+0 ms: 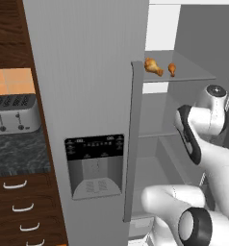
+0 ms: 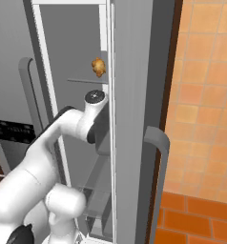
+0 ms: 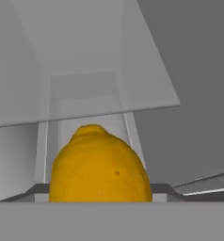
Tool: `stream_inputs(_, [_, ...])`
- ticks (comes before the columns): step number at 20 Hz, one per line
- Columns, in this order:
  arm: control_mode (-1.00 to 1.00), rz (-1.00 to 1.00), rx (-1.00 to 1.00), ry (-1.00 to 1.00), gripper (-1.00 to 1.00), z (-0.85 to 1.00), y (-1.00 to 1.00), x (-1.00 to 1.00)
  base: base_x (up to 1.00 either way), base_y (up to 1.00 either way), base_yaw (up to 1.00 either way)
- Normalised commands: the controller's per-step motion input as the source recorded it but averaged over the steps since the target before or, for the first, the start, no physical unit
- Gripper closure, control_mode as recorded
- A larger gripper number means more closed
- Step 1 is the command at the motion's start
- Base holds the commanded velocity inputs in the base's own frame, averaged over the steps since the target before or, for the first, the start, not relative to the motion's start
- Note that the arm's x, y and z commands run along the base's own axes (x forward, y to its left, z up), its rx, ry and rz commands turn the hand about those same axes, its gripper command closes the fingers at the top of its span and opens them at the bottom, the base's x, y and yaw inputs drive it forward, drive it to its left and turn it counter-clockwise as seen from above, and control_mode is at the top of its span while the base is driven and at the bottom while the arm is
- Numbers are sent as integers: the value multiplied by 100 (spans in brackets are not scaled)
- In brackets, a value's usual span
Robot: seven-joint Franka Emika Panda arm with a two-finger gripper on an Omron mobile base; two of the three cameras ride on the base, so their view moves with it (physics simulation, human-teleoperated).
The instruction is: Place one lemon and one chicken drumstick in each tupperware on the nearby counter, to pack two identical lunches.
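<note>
A bright-yellow lemon looms large at the bottom middle of the hand view, right where my fingertips lie; it hides them, and my gripper looks shut on it. My white arm reaches into the open fridge below a glass shelf. Two golden-orange chicken drumsticks lie on that shelf above the arm. One drumstick also appears in the right base view. The black marbled counter is at the left. The tupperwares are out of view.
A silver toaster stands on the counter above dark drawers. The closed fridge door with its dispenser panel and long handle sits left of the arm. The open door and its handle stand to the right, before an orange tiled wall.
</note>
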Motion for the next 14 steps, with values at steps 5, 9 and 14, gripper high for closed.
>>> stream_inputs(5, [100, 4, -3, 0, 100, -6, 0, -20, -80, 44, 22])
stream_inputs(9, [100, 0, 0, 0, 100, 0, 0, 0, -92, 100, 30])
stream_inputs(14, [100, 0, 0, 0, 100, 0, 0, 0, -52, 100, 23])
